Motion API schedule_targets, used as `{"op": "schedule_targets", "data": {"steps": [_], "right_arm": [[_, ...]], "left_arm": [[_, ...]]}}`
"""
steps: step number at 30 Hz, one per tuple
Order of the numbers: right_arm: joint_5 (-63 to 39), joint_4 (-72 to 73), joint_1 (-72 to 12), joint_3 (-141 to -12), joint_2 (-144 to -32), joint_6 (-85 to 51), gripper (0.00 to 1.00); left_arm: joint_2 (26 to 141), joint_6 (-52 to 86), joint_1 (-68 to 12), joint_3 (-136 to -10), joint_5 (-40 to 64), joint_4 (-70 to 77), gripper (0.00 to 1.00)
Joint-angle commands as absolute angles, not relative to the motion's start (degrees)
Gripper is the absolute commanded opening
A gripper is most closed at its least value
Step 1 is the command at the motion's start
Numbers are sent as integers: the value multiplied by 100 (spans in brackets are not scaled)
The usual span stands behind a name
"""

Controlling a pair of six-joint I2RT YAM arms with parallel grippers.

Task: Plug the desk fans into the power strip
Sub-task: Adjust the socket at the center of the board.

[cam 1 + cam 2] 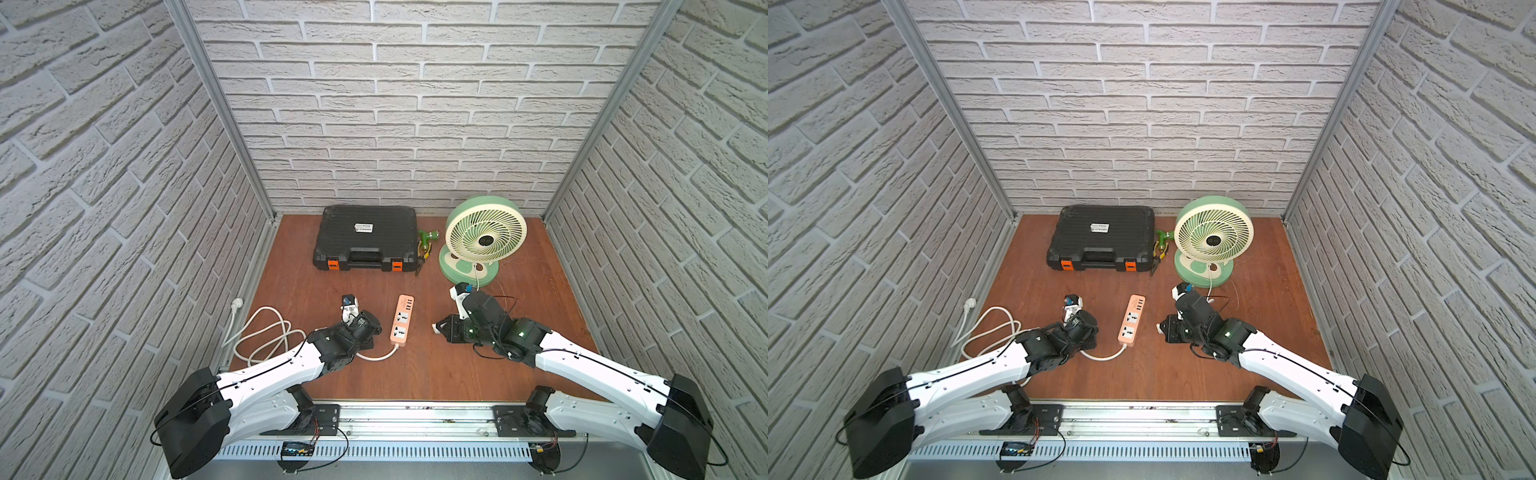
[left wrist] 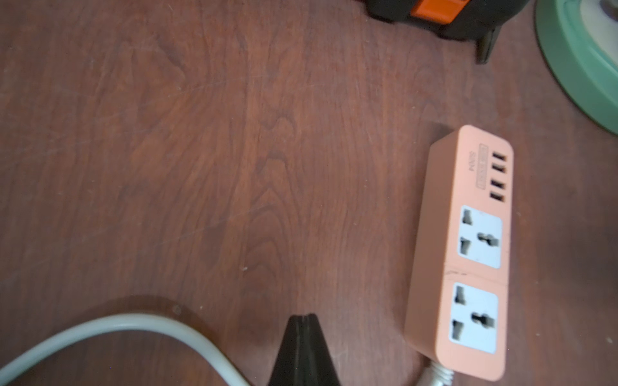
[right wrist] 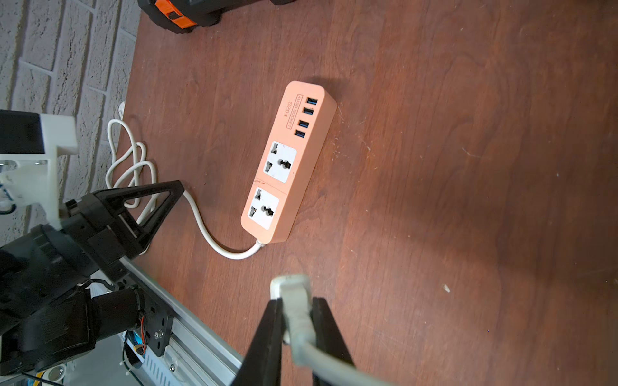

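Right gripper [image 3: 297,302] clamped on the plug [image 3: 289,284] of the desk fan [image 1: 484,239]: small, rigid, on limp cord; hold well placed. Left gripper [image 2: 302,317] closed, empty, beside the light, probably slide-prone power strip [image 2: 468,254].

We take this for a robotics lab test cell dressed up as a room, not a real home. Brick-pattern panels [image 1: 415,104] stand at 9, 12 and 3 o'clock, joined by bare aluminium posts [image 1: 219,104], around a wood-grain board [image 1: 457,365]. At 6 o'clock a metal rail [image 1: 415,419] with exposed wiring carries two robot arms [image 1: 270,374]. The props are few: a black toolcase [image 1: 365,237] at 12, a desk fan [image 1: 484,237] at 1, and a power strip [image 1: 402,320] at centre.
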State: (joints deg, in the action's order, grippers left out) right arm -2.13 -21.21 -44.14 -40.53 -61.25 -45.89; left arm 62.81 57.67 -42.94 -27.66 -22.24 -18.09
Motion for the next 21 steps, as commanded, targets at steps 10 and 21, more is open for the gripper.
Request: {"op": "schedule_targets", "data": {"steps": [10,21], "right_arm": [[105,-1823,-4604,-4154,-6234,-4668,3],[428,-1767,-4707,-4207,-6298,-4614,3]], "left_arm": [[7285,5754,-4191,-2483,-1585,-487,0],[7872,5992,-4237,-2395,-1416,323,0]]}}
